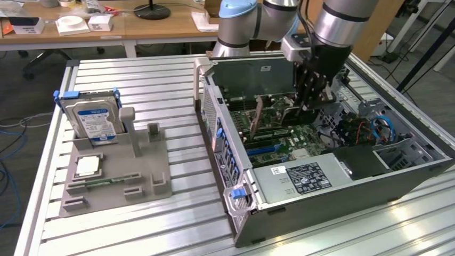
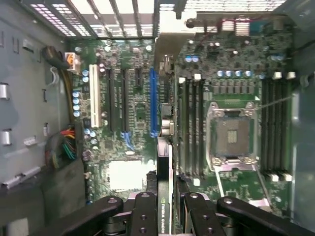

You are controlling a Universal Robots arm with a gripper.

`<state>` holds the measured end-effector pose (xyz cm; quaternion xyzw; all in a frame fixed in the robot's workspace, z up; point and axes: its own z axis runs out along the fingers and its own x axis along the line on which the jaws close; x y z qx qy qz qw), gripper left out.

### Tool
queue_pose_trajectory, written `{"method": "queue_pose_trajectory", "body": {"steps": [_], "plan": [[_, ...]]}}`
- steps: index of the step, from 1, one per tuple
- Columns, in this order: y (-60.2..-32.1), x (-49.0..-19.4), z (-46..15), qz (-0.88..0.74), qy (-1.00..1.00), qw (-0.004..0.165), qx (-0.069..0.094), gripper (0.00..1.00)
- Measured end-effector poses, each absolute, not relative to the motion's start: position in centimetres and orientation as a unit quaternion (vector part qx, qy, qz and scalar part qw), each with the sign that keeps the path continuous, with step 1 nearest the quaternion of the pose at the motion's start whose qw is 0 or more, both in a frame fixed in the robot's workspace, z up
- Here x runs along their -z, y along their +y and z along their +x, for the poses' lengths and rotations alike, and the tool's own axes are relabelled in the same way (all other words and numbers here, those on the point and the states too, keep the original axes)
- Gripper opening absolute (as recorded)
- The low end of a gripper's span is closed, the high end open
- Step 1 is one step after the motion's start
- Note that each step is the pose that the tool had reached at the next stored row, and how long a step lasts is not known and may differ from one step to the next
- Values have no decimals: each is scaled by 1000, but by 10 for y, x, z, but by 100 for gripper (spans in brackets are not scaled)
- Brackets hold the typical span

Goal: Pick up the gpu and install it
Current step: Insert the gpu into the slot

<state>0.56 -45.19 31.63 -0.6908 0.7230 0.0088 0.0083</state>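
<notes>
The gripper (image 2: 166, 209) sits closest to the wrist camera, its black linked fingers (image 2: 144, 216) partly closed on the top edge of the gpu (image 2: 164, 196), a thin card seen edge-on with white lettering on its black face. In the exterior view the gpu (image 1: 274, 113) hangs upright from the gripper (image 1: 310, 104) inside the open computer case (image 1: 320, 197), above the green motherboard (image 1: 284, 144) and not visibly seated; its green board and a dark block on one face show between the case walls. Below it in the wrist view, the motherboard (image 2: 133, 103) carries a blue expansion slot (image 2: 153, 101), a white slot (image 2: 93, 96), black memory slots (image 2: 192, 128) and an empty processor socket (image 2: 234, 135). The case lies on its side on a work table (image 1: 142, 85) of ribbed aluminium profiles, towards the exterior view's right half. Near the table's edge on the exterior view's left stands a grey fixture tray (image 1: 114, 181) holding an upright blue-labelled hard drive (image 1: 94, 120), a flat processor (image 1: 87, 166) and a narrow memory stick (image 1: 103, 182). Behind the table, wooden desks (image 1: 142, 26) carry small boxes and a black lamp base (image 1: 152, 12), and cables trail over the floor on the exterior view's left.
</notes>
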Motion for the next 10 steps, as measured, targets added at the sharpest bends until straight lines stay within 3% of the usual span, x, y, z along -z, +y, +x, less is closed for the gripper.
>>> {"method": "queue_pose_trajectory", "body": {"steps": [10], "plan": [[-456, -300, -27, -691, 723, 7, -8, 26]]}}
